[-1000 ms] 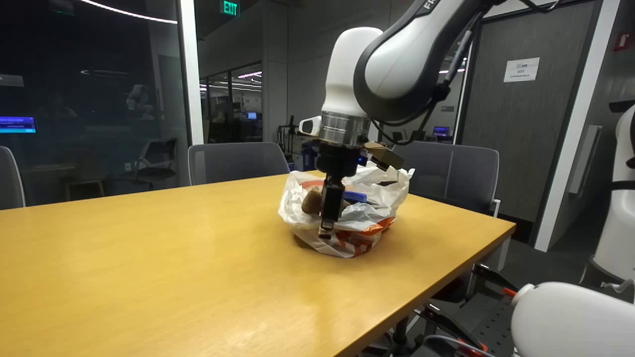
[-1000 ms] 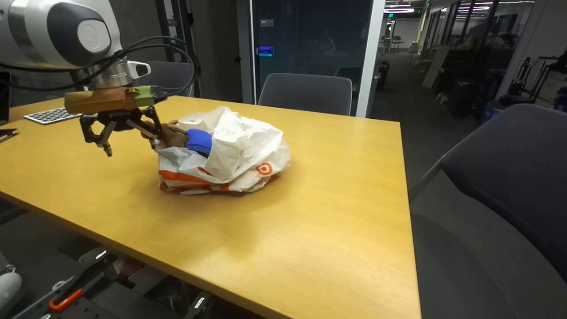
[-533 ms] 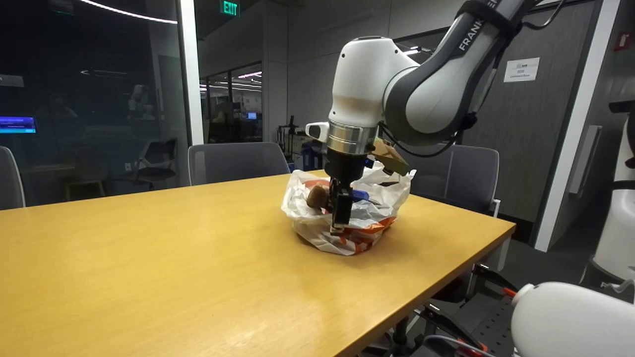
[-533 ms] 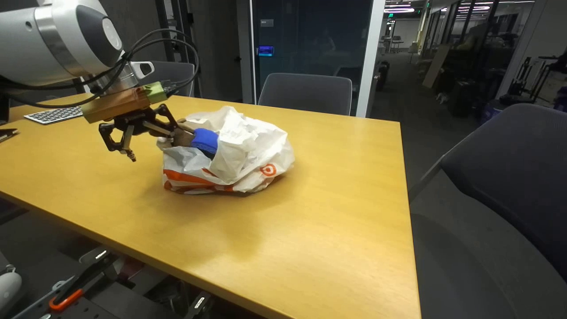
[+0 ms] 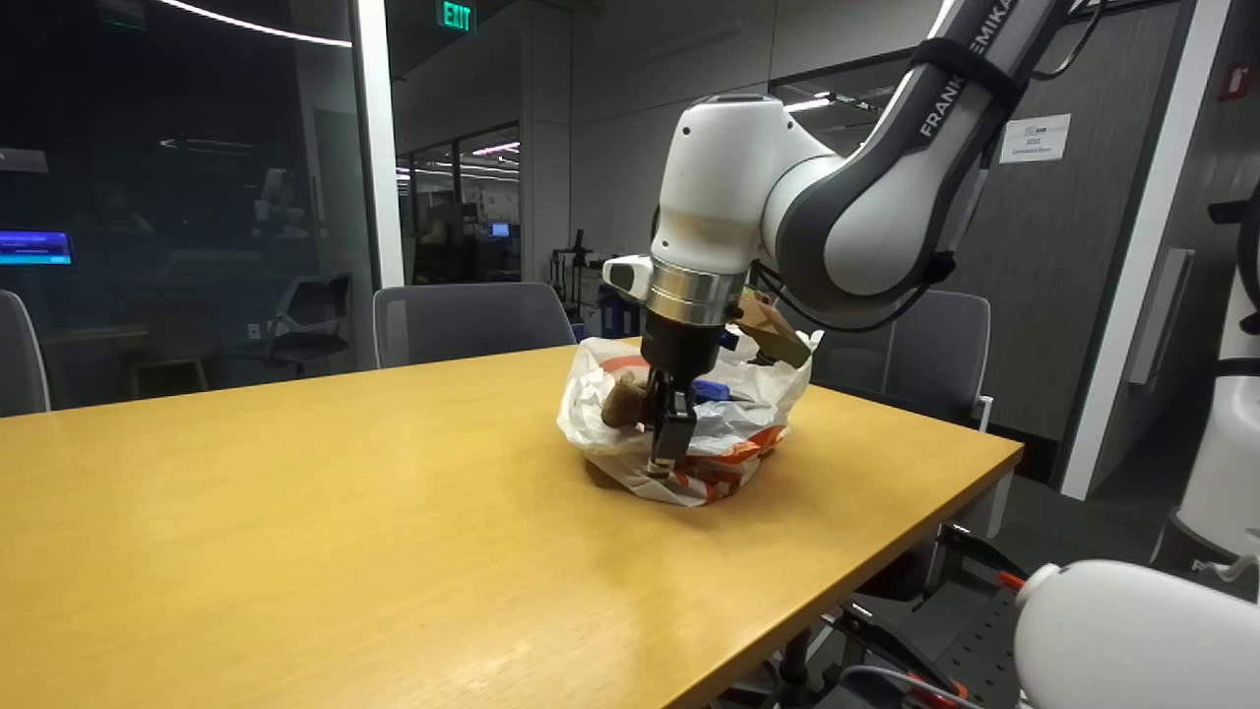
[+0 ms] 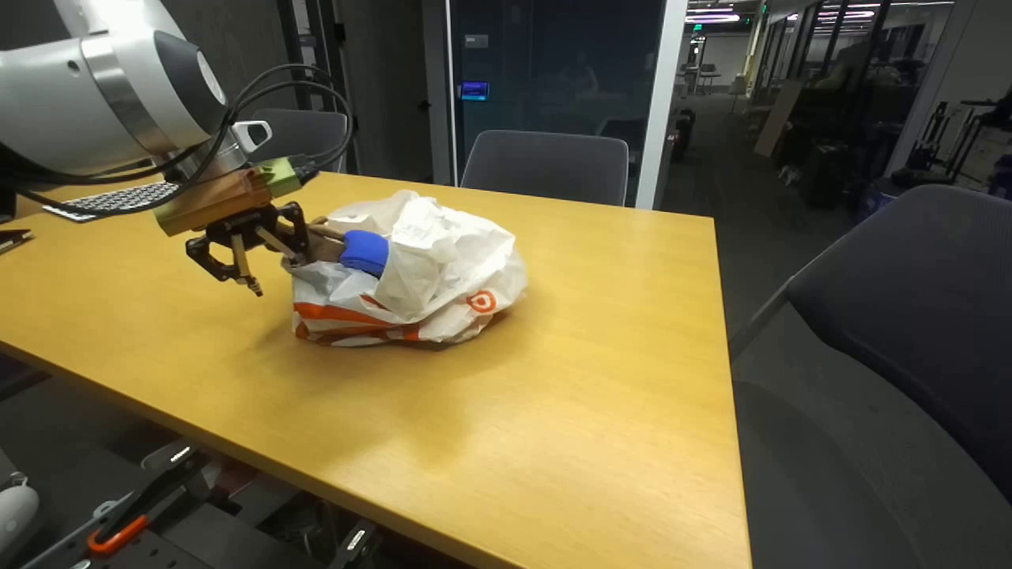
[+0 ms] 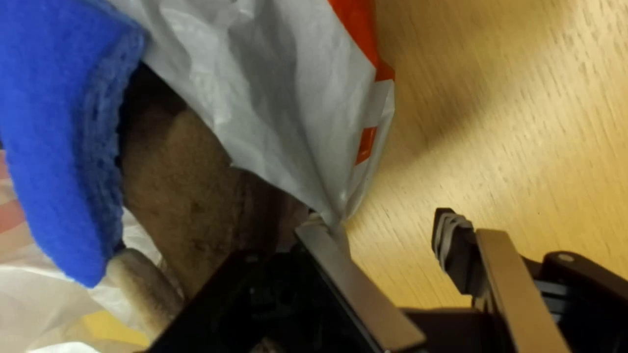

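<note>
Gripper (image 7: 382,228) parted, one finger at rim of white plastic bag (image 6: 443,265) on worktop (image 6: 593,395), other outside. Thin rim, to my eye, could slip or tear if pinched shallowly; sideways drag could spill blue sponge (image 7: 51,122).

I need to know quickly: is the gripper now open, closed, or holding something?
Gripper: open, jaws apart; the edge of the bag is beside one jaw, not clamped.
</note>
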Robot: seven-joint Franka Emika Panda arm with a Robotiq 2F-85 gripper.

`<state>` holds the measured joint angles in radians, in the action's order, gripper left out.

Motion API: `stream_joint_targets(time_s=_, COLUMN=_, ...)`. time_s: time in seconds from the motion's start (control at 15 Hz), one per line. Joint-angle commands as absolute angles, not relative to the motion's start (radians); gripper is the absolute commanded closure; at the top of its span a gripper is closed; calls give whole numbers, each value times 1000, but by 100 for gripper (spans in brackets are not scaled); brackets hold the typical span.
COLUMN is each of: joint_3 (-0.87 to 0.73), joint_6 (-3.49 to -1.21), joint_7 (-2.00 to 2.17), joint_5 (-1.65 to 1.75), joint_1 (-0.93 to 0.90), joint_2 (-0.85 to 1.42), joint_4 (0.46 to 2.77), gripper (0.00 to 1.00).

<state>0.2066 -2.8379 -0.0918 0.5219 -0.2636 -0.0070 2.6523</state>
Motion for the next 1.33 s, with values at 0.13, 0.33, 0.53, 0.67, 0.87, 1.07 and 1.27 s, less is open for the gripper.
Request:
stream_joint_targets(time_s=0.13, joint_3=186, joint_6=-2927, joint_7=-41, joint_5=658, joint_1=-246, joint_2=-6, joint_4=2651, gripper=88)
stream_joint_targets(time_s=0.33, joint_3=176, joint_6=-2943, joint_7=-1, joint_5=719, joint_1=-238, joint_2=-8, joint_4=2647, gripper=100)
stream_joint_targets(time_s=0.53, joint_3=168, joint_6=-2945, joint_7=42, joint_5=766, joint_1=-232, joint_2=-8, joint_4=2644, gripper=100)
stream_joint_targets(time_s=0.67, joint_3=167, joint_6=-2928, joint_7=57, joint_5=761, joint_1=-234, joint_2=-14, joint_4=2643, gripper=100)
stream_joint_targets(time_s=0.87, joint_3=176, joint_6=-2934, joint_7=-15, joint_5=605, joint_1=-247, joint_2=-42, joint_4=2656, gripper=100)
stream_joint_targets(time_s=1.07, joint_3=187, joint_6=-2987, joint_7=-112, joint_5=343, joint_1=-272, joint_2=-31, joint_4=2667, gripper=100)
stream_joint_targets(time_s=1.27, joint_3=207, joint_6=-3009, joint_7=-197, joint_5=94, joint_1=-330, joint_2=-51, joint_4=2660, gripper=100)
